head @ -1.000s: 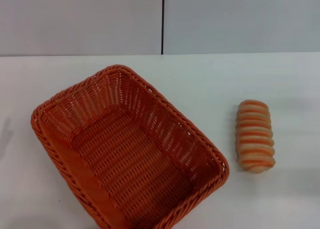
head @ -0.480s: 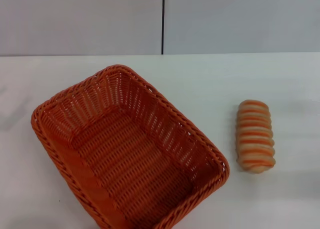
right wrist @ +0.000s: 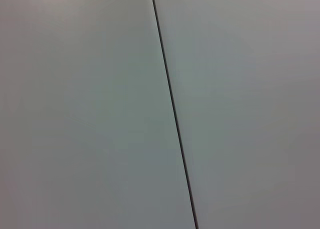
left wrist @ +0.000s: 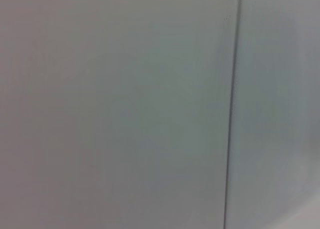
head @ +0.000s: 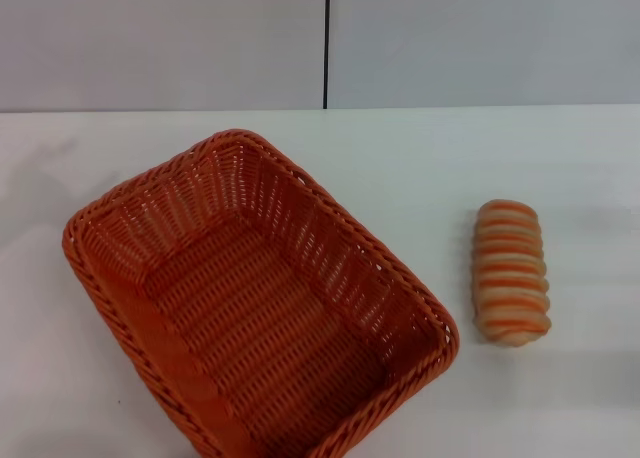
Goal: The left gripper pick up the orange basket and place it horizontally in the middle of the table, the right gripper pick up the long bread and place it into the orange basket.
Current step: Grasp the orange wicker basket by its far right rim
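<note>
The orange basket (head: 255, 303) lies on the white table (head: 420, 168) at the left and front of the head view. It is turned diagonally, one corner pointing toward the back, and nothing is inside it. The long bread (head: 510, 271), cream with orange-brown stripes, lies to the right of the basket with a gap between them, its long side running front to back. Neither gripper shows in any view. Both wrist views show only a pale grey wall with a dark seam.
A grey wall panel (head: 160, 38) with a vertical dark seam (head: 326, 43) stands behind the table's far edge. Bare white tabletop lies behind the basket and around the bread.
A faint shadow on the table at the far left has shifted toward the back. The basket and the bread have not moved.
</note>
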Controlling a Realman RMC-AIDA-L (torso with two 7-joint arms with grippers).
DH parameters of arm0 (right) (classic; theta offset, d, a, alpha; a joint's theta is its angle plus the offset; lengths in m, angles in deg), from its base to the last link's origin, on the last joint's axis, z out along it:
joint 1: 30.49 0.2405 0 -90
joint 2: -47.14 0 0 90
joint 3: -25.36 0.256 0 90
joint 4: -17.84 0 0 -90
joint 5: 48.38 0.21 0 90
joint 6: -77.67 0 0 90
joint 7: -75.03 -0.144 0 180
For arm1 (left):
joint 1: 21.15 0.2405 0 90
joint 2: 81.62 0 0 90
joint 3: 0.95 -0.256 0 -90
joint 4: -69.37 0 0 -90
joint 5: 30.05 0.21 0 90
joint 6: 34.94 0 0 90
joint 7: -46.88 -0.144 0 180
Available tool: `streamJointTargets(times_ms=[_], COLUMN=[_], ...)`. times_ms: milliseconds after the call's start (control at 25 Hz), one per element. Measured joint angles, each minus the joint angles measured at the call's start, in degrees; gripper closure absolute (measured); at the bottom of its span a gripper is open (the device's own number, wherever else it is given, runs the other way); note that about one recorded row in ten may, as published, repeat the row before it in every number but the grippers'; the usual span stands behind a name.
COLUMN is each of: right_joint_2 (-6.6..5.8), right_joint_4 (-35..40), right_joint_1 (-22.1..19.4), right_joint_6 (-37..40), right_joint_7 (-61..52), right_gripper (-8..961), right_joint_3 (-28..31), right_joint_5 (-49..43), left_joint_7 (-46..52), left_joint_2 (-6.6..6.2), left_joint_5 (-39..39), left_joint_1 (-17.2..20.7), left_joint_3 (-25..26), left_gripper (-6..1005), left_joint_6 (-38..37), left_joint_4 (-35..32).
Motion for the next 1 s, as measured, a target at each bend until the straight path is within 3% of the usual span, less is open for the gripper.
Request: streamJointTargets(times_ms=[200, 280, 320, 400, 440, 520, 560, 640, 680, 720, 960, 1000], right_joint_2=[0.09, 0.12, 0.15, 0.18, 0.18, 0.18, 0.18, 0.14, 0.12, 0.12, 0.09, 0.09], right_joint_4=[-0.1, -0.1, -0.2, -0.5, -0.6, -1.0, -1.2, -1.4, -1.4, -1.5, -1.6, -1.6], right_joint_1=[-0.5, -0.6, -0.6, -0.6, -0.6, -0.6, -0.6, -0.6, -0.6, -0.6, -0.4, -0.4], right_joint_6=[0.5, 0.4, 0.3, 0.1, 0.0, -0.2, -0.2, -0.2, -0.3, -0.3, -1.3, -1.6], right_joint_7=[0.0, 0.0, 0.0, 0.0, 0.0, -0.1, -0.1, -0.1, -0.1, -0.1, -0.2, -0.2], right_gripper=[425, 425, 425, 425, 425, 425, 425, 425, 425, 425, 426, 426], right_joint_3=[0.2, 0.3, 0.3, 0.4, 0.4, 0.4, 0.4, 0.5, 0.5, 0.5, 0.5, 0.5], right_joint_5=[0.0, 0.0, 0.0, 0.0, 0.0, 0.1, 0.1, 0.3, 0.3, 0.3, 0.3, 0.3], left_joint_7=[9.5, 10.8, 13.1, 13.1, 15.4, 16.2, 18.1, 18.1, 21.5, 22.5, 23.1, 24.8], left_joint_2=[-0.18, -0.21, -0.09, -0.09, 0.53, 0.64, 0.76, 0.76, 0.76, 0.77, 0.80, 0.88], left_joint_5=[16.0, 18.4, 24.9, 24.9, 32.4, 33.3, 34.9, 34.9, 37.5, 39.1, 40.2, 42.1], left_joint_1=[-4.4, -5.8, -10.0, -10.0, -13.4, -13.6, -13.7, -13.7, -13.2, -13.1, -13.0, -13.2], left_joint_3=[-6.3, -7.2, -9.5, -9.5, -14.7, -16.5, -20.4, -20.4, -28.8, -31.6, -33.4, -37.4], left_gripper=[191, 191, 191, 191, 191, 191, 191, 191, 192, 192, 192, 192], left_joint_6=[-3.0, -4.3, -7.8, -7.8, -9.3, -8.9, -7.3, -7.3, -3.3, -1.8, -0.9, 1.7], left_joint_4=[-14.7, -15.9, -17.4, -17.4, -17.5, -17.4, -17.3, -17.3, -17.0, -16.8, -16.5, -13.7])
